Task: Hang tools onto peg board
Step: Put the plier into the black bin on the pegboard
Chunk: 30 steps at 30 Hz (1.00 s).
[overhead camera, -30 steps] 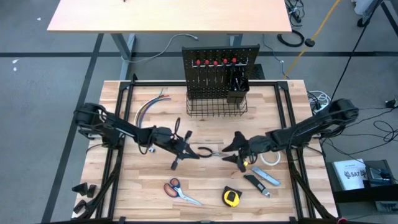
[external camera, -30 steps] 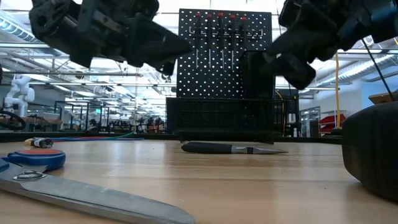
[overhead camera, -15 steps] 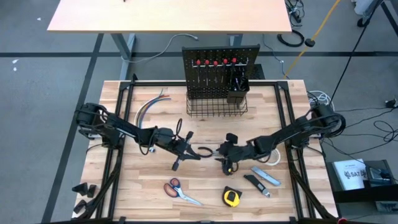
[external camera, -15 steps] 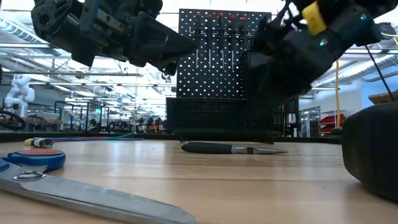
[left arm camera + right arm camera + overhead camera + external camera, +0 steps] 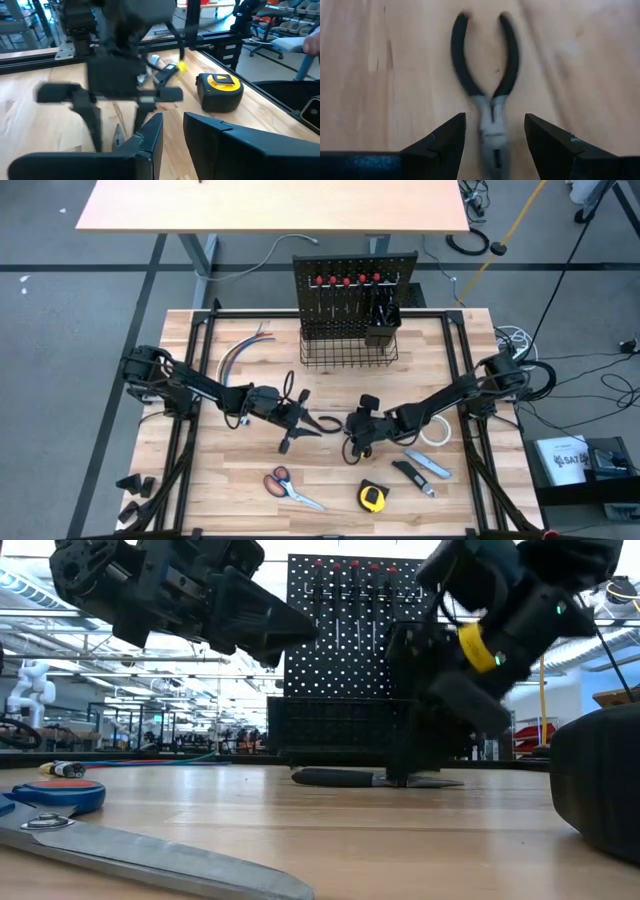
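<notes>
The wooden surface (image 5: pixel 200 480) carries the peg board (image 5: pixel 354 290) upright at twelve o'clock, red-handled screwdrivers (image 5: pixel 345 281) hanging on it, the wire basket (image 5: pixel 348 350) at its foot.

At the centre of the surface the right gripper (image 5: pixel 352 442) is down over the black-handled pliers (image 5: pixel 487 95), which lie flat on the wood. Its jaws are spread, one finger on each side of the pliers' grey head, with wood showing between each finger and the metal, so nothing is pinched. The pliers' handles splay away from the gripper.

Just at nine o'clock of it the left gripper (image 5: pixel 300 423) hangs above the surface, pointing at the right one; its jaws stand a narrow gap apart and hold nothing.

Toward six o'clock lie the orange-handled scissors (image 5: pixel 289 487) and yellow tape measure (image 5: pixel 372 497), toward four o'clock the utility knife (image 5: pixel 427 464) and white tape roll (image 5: pixel 434 432), all but the roll apart from both arms. Bare wood lies open between pliers and basket.
</notes>
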### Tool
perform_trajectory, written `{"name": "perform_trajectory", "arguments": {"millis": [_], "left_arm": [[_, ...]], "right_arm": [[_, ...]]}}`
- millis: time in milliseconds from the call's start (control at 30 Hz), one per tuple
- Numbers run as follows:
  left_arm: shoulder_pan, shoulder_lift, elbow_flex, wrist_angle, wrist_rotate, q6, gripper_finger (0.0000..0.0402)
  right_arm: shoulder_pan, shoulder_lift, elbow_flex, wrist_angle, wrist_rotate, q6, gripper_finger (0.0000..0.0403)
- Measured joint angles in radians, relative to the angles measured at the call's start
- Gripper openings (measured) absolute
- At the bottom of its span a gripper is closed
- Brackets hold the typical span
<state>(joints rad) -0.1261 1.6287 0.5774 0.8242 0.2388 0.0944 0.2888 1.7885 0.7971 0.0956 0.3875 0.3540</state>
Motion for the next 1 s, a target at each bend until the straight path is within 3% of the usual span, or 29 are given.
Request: {"name": "perform_trajectory", "arguments": {"millis": [200, 467, 767, 1000], "left_arm": [[0.000, 0.000, 0.000, -0.008, -0.009, 0.000, 0.0094], [0.002, 0.000, 0.000, -0.035, -0.061, 0.000, 0.0094], [0.003, 0.000, 0.000, -0.058, -0.073, 0.000, 0.0094], [0.037, -0.052, 0.000, -0.118, -0.073, -0.035, 0.0094]], "right_arm": [[-0.001, 0.059, 0.004, 0.010, -0.014, 0.036, 0.0180], [-0.001, 0.061, 0.003, -0.007, -0.056, 0.049, 0.0057], [-0.001, 0.015, 0.003, -0.012, -0.032, -0.016, 0.0057], [0.041, -0.143, 0.001, -0.197, 0.242, -0.014, 0.0057]]}}
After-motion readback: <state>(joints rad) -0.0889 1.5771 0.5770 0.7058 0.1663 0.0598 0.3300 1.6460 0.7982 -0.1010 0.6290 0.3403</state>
